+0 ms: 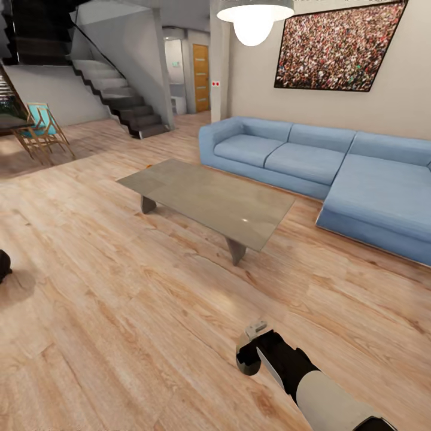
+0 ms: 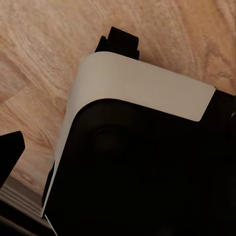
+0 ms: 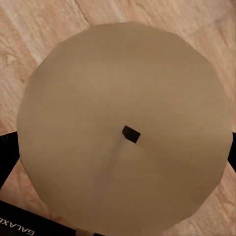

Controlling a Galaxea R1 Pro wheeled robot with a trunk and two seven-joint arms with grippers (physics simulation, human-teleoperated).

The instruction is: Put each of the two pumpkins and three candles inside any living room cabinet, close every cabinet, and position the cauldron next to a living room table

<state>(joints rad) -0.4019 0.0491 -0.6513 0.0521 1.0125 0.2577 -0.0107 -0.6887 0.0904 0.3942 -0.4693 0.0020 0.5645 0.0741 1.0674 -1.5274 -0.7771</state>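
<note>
1. The right gripper (image 1: 251, 350) hangs low over the wood floor (image 1: 120, 311), at the end of a black-and-white forearm that comes in from the lower right of the head view. Its dark fingers are set apart around a pale body; from the head camera only a small pale top with a nub shows between them.
2. In the right wrist view a candle (image 3: 125, 128) sits right against the camera: a wide cream-beige round top with a small dark wick nub at its centre. Dark finger parts show at both sides of the disc, so the right gripper looks clamped on the candle, with floor planks showing past its rim.
3. The left gripper's opening cannot be told. The left wrist view looks onto a black-and-white part of the robot's own body (image 2: 142, 147) above the floor planks.
4. Beyond the right gripper, in the head view, a low grey coffee table (image 1: 209, 200) stands on the floor.
5. Behind the table a pale blue corner sofa (image 1: 323, 167) runs along the wall, under a large framed picture (image 1: 338, 45).
6. A white hanging lamp (image 1: 254, 18) shows at the top.
7. To the far left are a dark staircase (image 1: 120, 99) and a wooden deck chair (image 1: 42, 129) with turquoise cloth.
</note>
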